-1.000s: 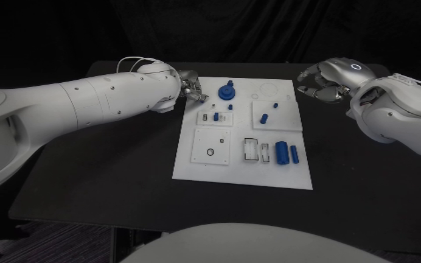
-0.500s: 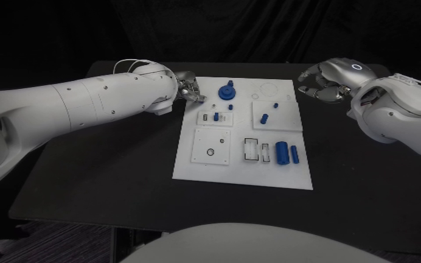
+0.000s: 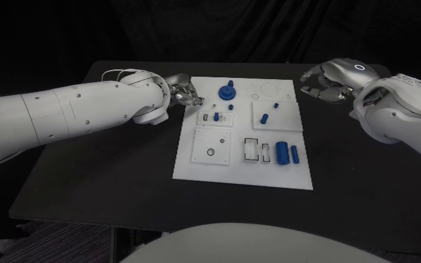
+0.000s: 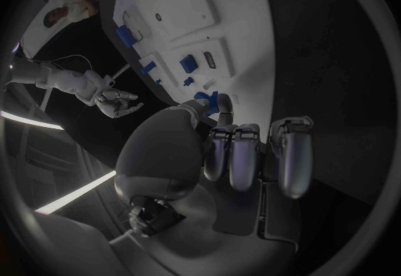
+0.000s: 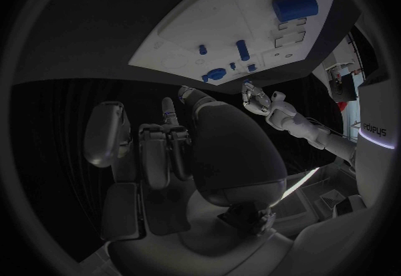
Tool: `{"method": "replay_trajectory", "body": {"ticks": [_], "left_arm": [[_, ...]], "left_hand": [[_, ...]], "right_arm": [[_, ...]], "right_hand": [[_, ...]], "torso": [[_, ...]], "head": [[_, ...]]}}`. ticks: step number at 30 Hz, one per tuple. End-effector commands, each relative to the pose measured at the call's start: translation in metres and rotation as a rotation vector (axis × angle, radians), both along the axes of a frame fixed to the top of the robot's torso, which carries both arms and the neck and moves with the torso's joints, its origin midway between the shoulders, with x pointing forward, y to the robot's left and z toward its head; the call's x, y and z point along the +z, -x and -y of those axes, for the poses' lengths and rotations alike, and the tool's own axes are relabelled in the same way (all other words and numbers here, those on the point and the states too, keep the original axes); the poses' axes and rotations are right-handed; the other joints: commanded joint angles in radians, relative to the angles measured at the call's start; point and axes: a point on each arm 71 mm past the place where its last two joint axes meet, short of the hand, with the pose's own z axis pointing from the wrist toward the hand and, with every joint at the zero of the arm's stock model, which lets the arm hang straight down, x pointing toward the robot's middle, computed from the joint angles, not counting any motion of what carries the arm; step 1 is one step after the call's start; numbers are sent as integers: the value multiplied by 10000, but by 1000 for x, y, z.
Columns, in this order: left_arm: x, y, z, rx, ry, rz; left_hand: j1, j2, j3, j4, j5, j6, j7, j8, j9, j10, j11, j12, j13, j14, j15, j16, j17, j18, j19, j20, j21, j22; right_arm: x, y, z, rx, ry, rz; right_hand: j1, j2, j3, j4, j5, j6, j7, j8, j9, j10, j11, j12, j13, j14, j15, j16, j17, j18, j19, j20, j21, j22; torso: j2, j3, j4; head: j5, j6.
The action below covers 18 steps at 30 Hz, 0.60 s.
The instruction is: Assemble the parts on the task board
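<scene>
The white task board (image 3: 263, 171) lies mid-table. On it are a round blue part (image 3: 228, 91) at its far left, several small blue pegs such as the blue peg (image 3: 264, 117), and a large blue cylinder (image 3: 281, 152) beside a slimmer blue cylinder (image 3: 295, 154). My left hand (image 3: 184, 89) hovers at the board's far left edge, fingers curled in, with a small blue part at their tips. In the left wrist view the left hand (image 4: 238, 156) has the round blue part (image 4: 216, 99) just past its thumb. My right hand (image 3: 323, 86) hangs off the board's far right corner, its fingers curled and nothing in them. The right wrist view shows the right hand (image 5: 176, 146) the same way.
The board (image 4: 242, 42) has several empty recessed slots, among them the slots (image 3: 255, 150) left of the large cylinder. Black table (image 3: 105, 171) surrounds the board on all sides. The right wrist view looks across the board (image 5: 209, 19) to my left hand (image 5: 260, 99).
My left hand has risen slightly, still at the board's far left edge. The right hand and the parts on the board have not moved.
</scene>
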Motion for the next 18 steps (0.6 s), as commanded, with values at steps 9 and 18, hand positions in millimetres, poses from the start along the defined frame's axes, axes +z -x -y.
{"method": "replay_trajectory", "body": {"ticks": [9,18], "left_arm": [[0,12,8,241,228,-365],[-4,14,14,91,158,-566]], "left_hand": [[-230,-119,63,142,2,36,-23,113,264,1059,42,-42,2634,1021,28,26,2635,51,193,21,-76,1919],[-249,-111,59,152,-1,34,-22,116,263,1059,45,-42,2634,1021,29,26,2635,55,182,22,-91,1910]], "right_arm": [[-1,0,2,-211,27,-44],[-1,0,2,-199,19,-30]], "right_hand": [[58,36,49,-2,32,62,-2,-52,-13,1041,40,26,2635,1047,33,29,2635,155,-50,-37,-43,1589],[58,36,49,-2,32,62,-2,-52,-13,1041,40,26,2635,1047,33,29,2635,155,-50,-37,-43,1589]], "torso": [[-11,10,8],[-29,0,-40]], "head": [[9,-2],[88,-2]]}}
